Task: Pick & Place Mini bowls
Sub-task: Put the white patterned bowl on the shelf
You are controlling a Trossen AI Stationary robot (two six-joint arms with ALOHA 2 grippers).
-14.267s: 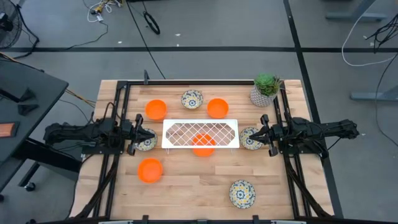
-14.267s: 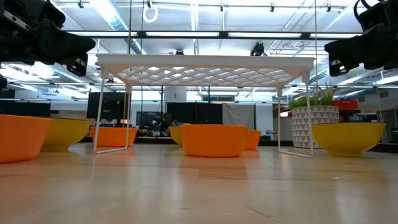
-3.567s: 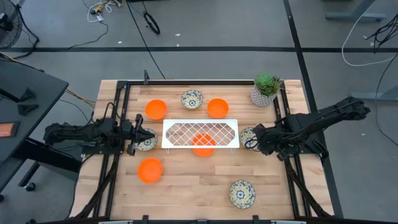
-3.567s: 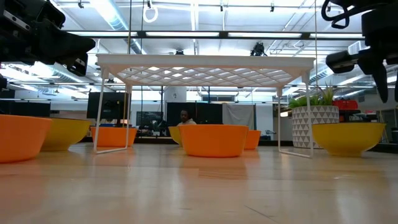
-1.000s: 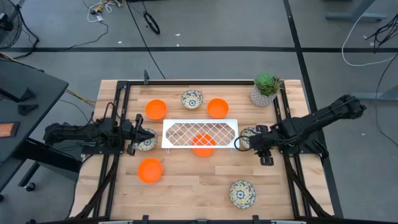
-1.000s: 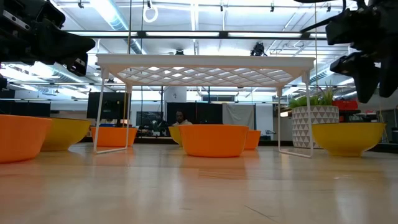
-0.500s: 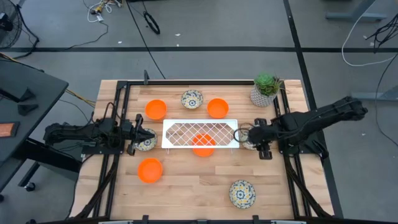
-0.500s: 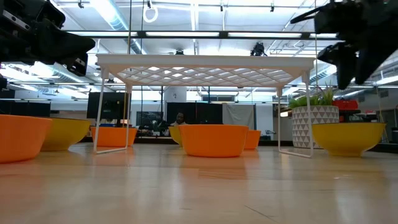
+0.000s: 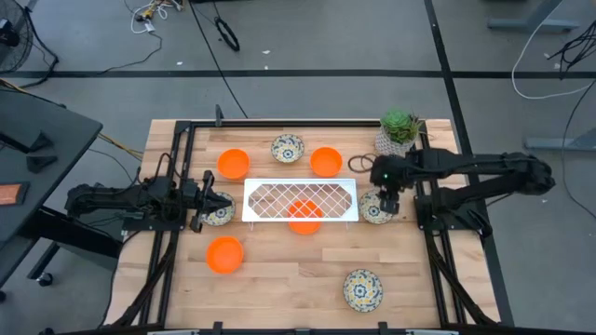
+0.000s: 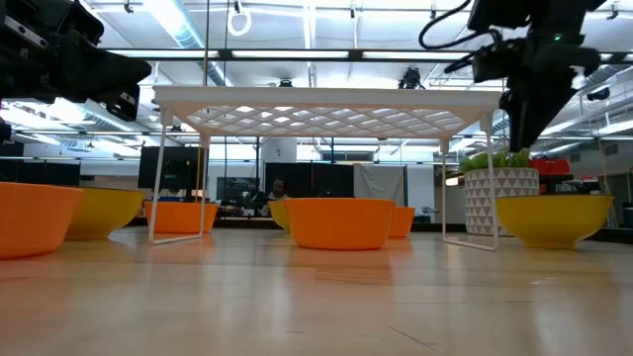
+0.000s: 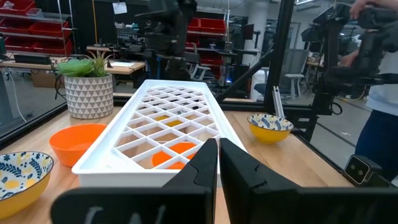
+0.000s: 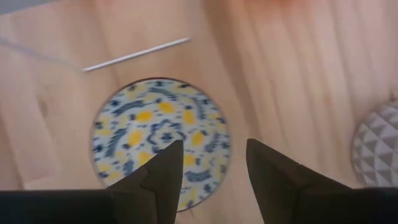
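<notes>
Mini bowls lie scattered on the wooden surface (image 9: 279, 279); the one we take as the current target is the floral bowl (image 9: 376, 207) just beside the right end of the white lattice rack (image 9: 300, 199). It sits upright, mouth facing straight up, seen full-face in the right wrist view (image 12: 160, 138). Being round, it has no long axis, so we judge that any jaw angle across the rim would serve. The right gripper (image 9: 384, 198) hangs directly above it, pointing down, jaws part open and empty. Its fingertips (image 12: 163, 163) sit over one side of the bowl rather than its centre. Risks as we judge them: a descent with one fingertip landing on the rim rather than straddling it would tip or skid the bowl. The rack leg and the potted plant (image 9: 399, 133) stand near, so a sideways drift could knock either. A pinch on a thin, sloped wall may also slip during the lift. The left gripper (image 9: 210, 202) waits at the rack's left end over another floral bowl (image 9: 220, 213), jaws closed, holding nothing we can see.
</notes>
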